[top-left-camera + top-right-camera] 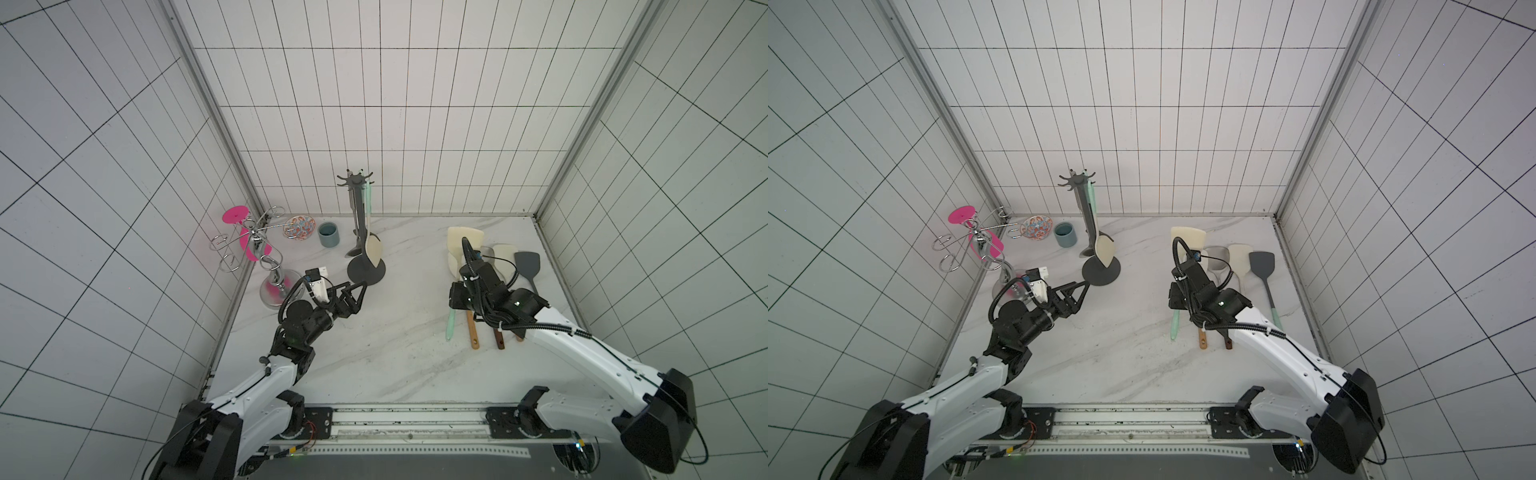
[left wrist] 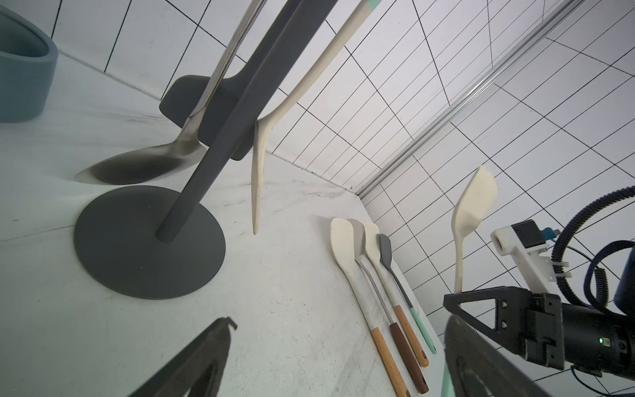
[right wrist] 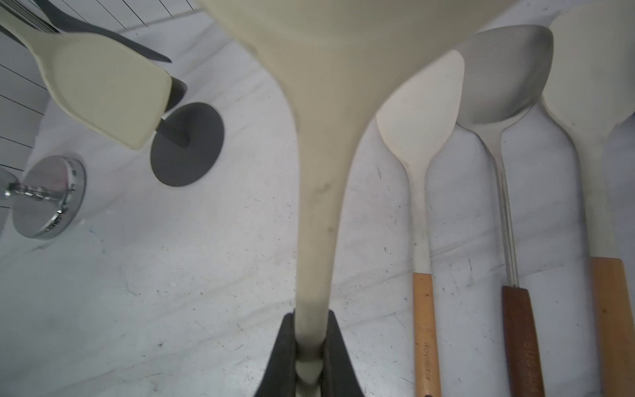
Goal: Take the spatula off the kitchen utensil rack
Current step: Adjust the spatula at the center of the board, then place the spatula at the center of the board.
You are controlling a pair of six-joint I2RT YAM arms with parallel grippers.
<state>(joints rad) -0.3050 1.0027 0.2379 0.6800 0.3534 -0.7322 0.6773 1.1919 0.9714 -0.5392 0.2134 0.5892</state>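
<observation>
Chrome stand [image 1: 272, 266] with wire loops stood at the desk's [image 1: 395, 353] far-left corner, a pink glass [image 1: 235, 216] hung inverted on it. Patterned bowl [image 1: 299, 227] and blue-grey cup [image 1: 328, 234] sat just beside. Four loose utensils [image 2: 371, 237] lay side by side at right.

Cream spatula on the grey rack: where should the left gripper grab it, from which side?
Cream spatula: probably the slim handle just above the blade, jaws across it. Approach from the side facing the laid-out utensils: it hangs clear of the rack pole there; spoon and grey spatula crowd the other side.
</observation>
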